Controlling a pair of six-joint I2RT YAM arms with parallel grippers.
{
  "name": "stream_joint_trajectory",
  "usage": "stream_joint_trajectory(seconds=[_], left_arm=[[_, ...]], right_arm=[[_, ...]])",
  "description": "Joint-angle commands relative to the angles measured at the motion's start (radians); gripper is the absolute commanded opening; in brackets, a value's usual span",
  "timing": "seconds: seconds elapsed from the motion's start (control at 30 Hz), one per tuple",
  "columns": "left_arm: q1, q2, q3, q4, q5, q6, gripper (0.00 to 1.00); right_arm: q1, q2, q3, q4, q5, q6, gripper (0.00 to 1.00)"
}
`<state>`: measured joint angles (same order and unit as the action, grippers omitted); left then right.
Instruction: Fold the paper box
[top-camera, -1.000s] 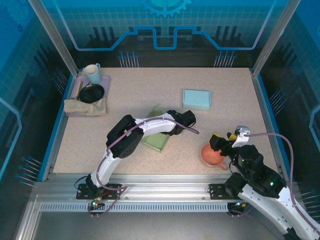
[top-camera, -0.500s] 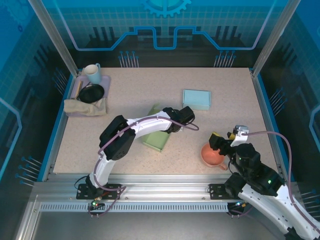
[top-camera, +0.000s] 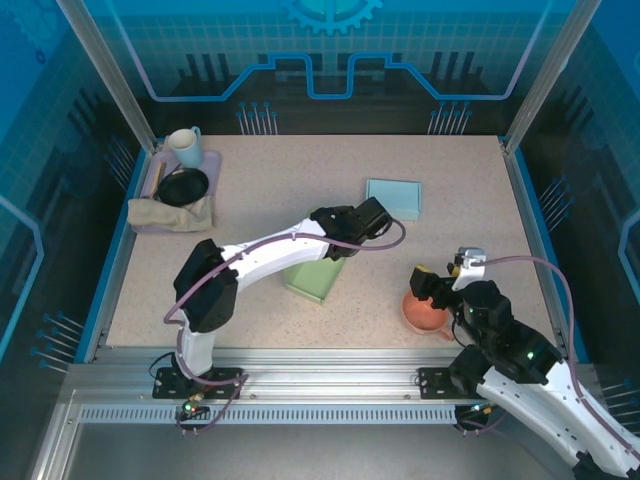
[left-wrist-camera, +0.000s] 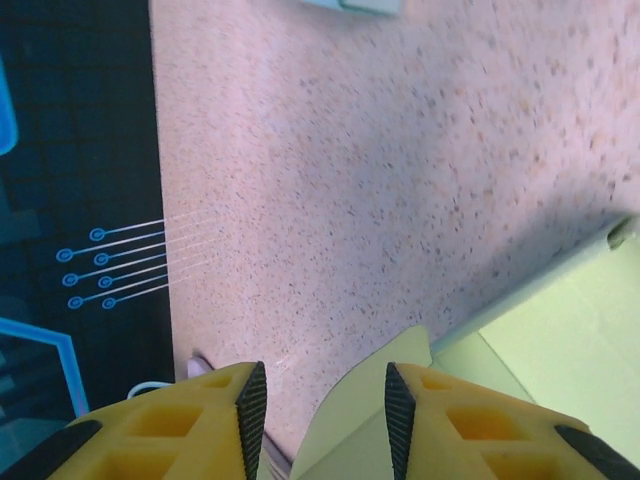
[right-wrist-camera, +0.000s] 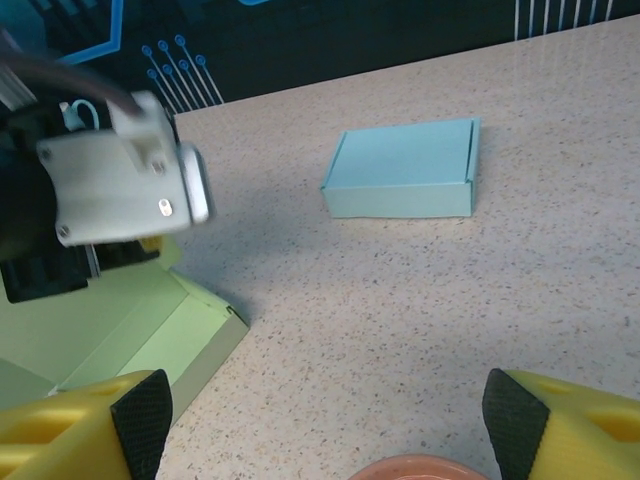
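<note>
Speckled bench inside a blue enclosure. The green box (top-camera: 308, 281) lies mid-bench beneath the left end effector (left-wrist-camera: 320, 385), whose half-parted jaws seem to straddle its flap (left-wrist-camera: 350, 420). The right end effector (right-wrist-camera: 330, 410) gapes wide, farther off.

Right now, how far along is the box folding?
Done: a pale blue paper box lies closed. In hand: the left hand straddles a flap of the light green paper box, unclamped. Left: folding its open top shut. The right hand hovers open.
</note>
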<state>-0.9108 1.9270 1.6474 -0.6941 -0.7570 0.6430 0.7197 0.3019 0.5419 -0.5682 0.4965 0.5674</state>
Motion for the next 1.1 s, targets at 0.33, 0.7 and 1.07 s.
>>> stream_joint_trajectory(seconds=[0.33,0.7,1.07], left_arm=[[-0.024,-0.587,-0.355,0.147,0.023,-0.76,0.46],[-0.025,-0.988,-0.845,0.24,0.242,-1.178,0.51],[-0.027,-0.936,-1.028,0.456,0.292,-1.282,0.52]], right_arm=[[0.0,0.18,0.0,0.11,-0.167,-0.059,0.86],[0.001,0.279,0.021,0.139,-0.279,-0.025,0.86],[0.0,0.301,0.013,0.166,-0.33,-0.009,0.86]])
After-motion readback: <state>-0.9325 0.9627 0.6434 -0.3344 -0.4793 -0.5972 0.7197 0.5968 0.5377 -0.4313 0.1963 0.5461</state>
